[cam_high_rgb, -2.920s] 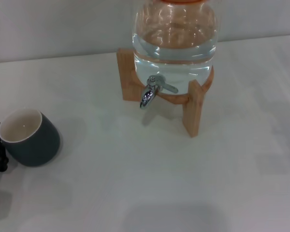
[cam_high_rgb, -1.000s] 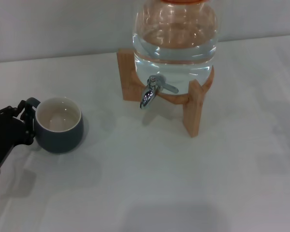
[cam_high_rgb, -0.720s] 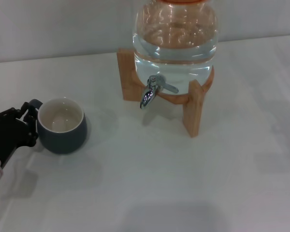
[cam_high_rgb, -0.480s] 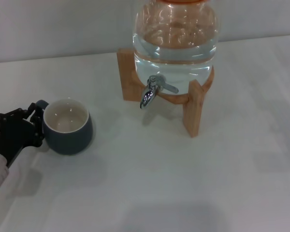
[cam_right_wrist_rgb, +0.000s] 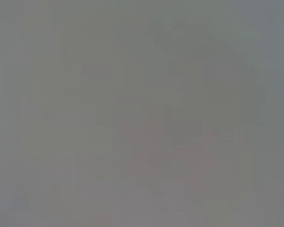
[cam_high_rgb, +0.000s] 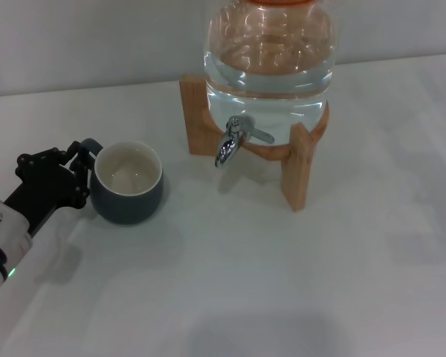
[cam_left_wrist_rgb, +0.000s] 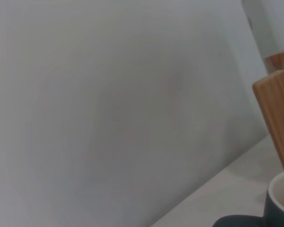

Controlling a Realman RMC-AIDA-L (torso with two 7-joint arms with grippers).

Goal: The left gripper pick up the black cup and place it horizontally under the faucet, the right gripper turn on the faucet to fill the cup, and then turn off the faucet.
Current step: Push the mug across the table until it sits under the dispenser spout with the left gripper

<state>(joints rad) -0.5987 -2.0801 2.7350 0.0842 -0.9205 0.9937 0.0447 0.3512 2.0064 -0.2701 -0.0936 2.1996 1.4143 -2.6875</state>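
**Operator:** Three views on hand. What does each one supply that the others lack?

**Inspector:** Only the head view gives the full layout. It shows the left gripper [cam_high_rgb: 80, 175] at the left of the white table [cam_high_rgb: 282, 282], its black fingers closed around the small loop handle of the black cup [cam_high_rgb: 126, 184]. The left wrist view shows only a sliver of that cup [cam_left_wrist_rgb: 280, 198] at its edge, one tan leg of the wooden stand [cam_left_wrist_rgb: 276, 113], and a pale wall. The right wrist view is a uniform grey field with nothing distinguishable. The right gripper appears in no view.

**Operator:** Cup position and attitude?

**Inspector:** Upright, mouth facing up, resting on or just above the table; contact cannot be confirmed. It sits to the left of the faucet [cam_high_rgb: 230, 141] and nearer the robot, apart from the spout, not beneath it.

**Operator:** Container contents?

**Inspector:** The cup's cream-white lining is fully exposed; no liquid is visible inside. The glass jar [cam_high_rgb: 268, 59] on the wooden stand [cam_high_rgb: 297, 167] holds clear water only in its lower part, with an orange band at the top edge of the picture.

**Operator:** Faucet condition?

**Inspector:** Chrome spout turned down, flat lever pointing toward the right. No stream is visible below the spout.
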